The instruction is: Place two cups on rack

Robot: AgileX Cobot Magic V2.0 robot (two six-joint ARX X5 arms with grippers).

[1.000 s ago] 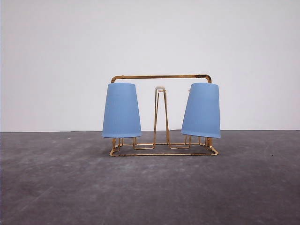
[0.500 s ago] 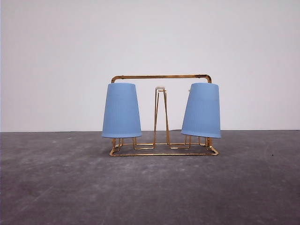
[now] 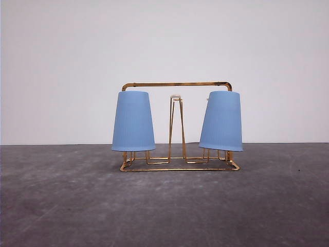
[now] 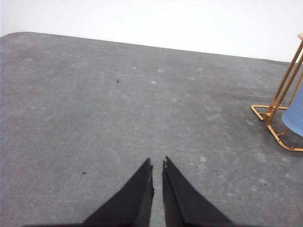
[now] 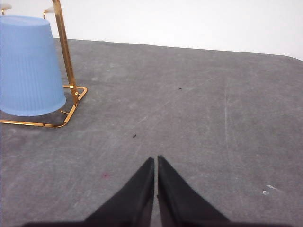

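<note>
The gold wire rack (image 3: 177,85) stands mid-table. Two light-blue ribbed cups hang upside down on its prongs: one at the left (image 3: 133,121), one at the right (image 3: 221,121), the right one slightly tilted. A bare prong with a white tip (image 3: 176,97) rises between them. In the left wrist view my left gripper (image 4: 157,163) is shut over bare table, well away from the rack's corner (image 4: 265,113) and a cup edge (image 4: 295,116). In the right wrist view my right gripper (image 5: 155,159) is shut on nothing, with a cup (image 5: 28,66) and rack frame (image 5: 64,52) some way off.
Grey table surface (image 3: 164,206) stretches around the rack, with a plain white wall (image 3: 164,41) behind it. The table's rounded corners (image 4: 14,35) (image 5: 293,57) show in both wrist views.
</note>
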